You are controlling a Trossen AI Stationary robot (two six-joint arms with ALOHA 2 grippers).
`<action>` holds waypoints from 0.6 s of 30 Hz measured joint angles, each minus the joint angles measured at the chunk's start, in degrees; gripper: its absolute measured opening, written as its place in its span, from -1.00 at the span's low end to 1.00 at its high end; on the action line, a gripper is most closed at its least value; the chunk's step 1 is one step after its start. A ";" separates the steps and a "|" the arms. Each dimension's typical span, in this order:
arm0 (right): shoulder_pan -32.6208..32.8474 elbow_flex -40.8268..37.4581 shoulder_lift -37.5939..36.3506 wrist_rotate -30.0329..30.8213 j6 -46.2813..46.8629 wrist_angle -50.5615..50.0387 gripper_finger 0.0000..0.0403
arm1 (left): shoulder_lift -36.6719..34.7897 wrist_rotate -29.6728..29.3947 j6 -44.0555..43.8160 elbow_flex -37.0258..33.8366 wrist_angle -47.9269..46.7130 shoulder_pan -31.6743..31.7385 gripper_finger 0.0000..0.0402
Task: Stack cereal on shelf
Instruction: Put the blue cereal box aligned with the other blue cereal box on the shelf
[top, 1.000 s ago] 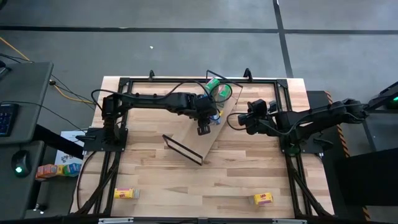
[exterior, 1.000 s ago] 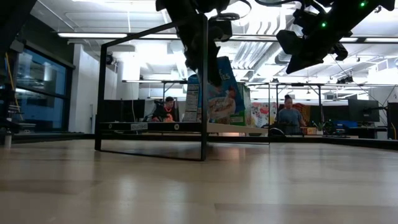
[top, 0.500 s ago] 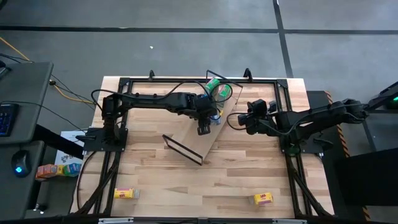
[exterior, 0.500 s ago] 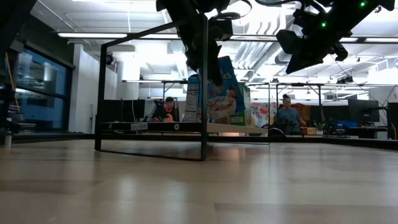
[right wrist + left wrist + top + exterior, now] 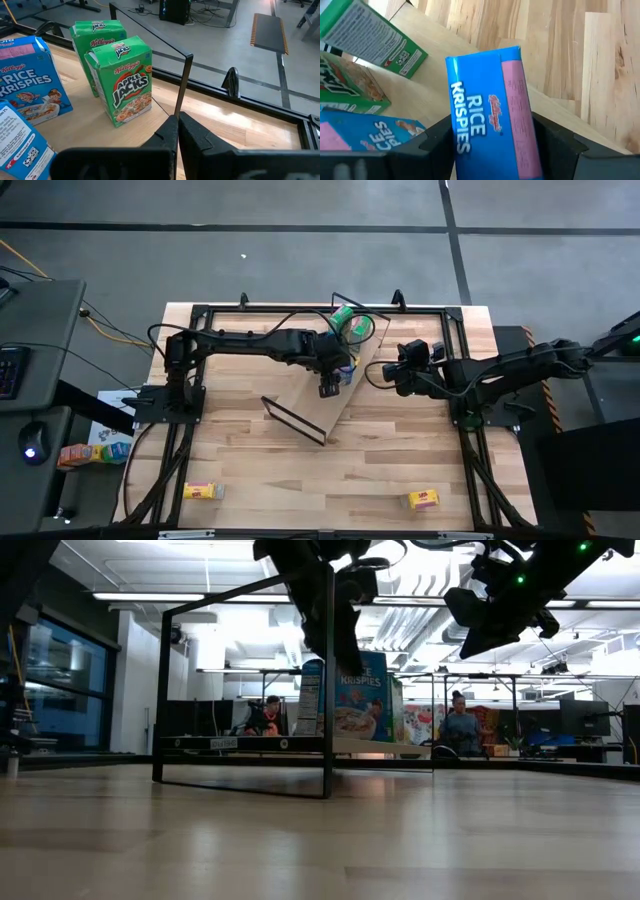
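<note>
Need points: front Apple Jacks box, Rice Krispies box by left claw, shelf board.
Apple Jacks box (image 5: 131, 82), right wrist view, front face.
Rice Krispies box (image 5: 487, 107), left wrist view, blue side panel.
Shelf board (image 5: 210, 125), right wrist view, bare wood.

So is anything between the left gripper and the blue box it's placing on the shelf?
Nothing visible: the left gripper straddles the blue Rice Krispies box, which stands on the shelf.

You see plank tabletop (image 5: 300, 470) on grey floor (image 5: 300, 260). Side desk (image 5: 35, 330) at 9 o'clock. Two people (image 5: 465, 730) seated in room behind.
</note>
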 joint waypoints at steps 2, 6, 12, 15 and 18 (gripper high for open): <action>0.00 0.00 0.00 0.00 0.00 -0.01 -1.00 | -0.79 0.00 0.31 -0.02 -0.25 0.00 0.09; 0.00 -0.02 0.07 0.13 0.00 0.01 -1.00 | -3.71 0.01 1.46 -0.02 -0.09 0.04 0.09; 0.00 -0.07 0.54 0.12 0.26 0.01 -1.00 | -10.90 0.00 1.49 -0.02 -0.76 0.04 0.08; 0.00 -0.07 1.07 -0.40 0.63 -0.01 -1.00 | -14.82 0.03 1.38 0.03 -1.27 0.04 0.04; 0.00 -0.07 1.38 -1.77 -0.85 0.05 -1.00 | -18.50 0.22 0.74 -1.72 0.16 0.04 -0.05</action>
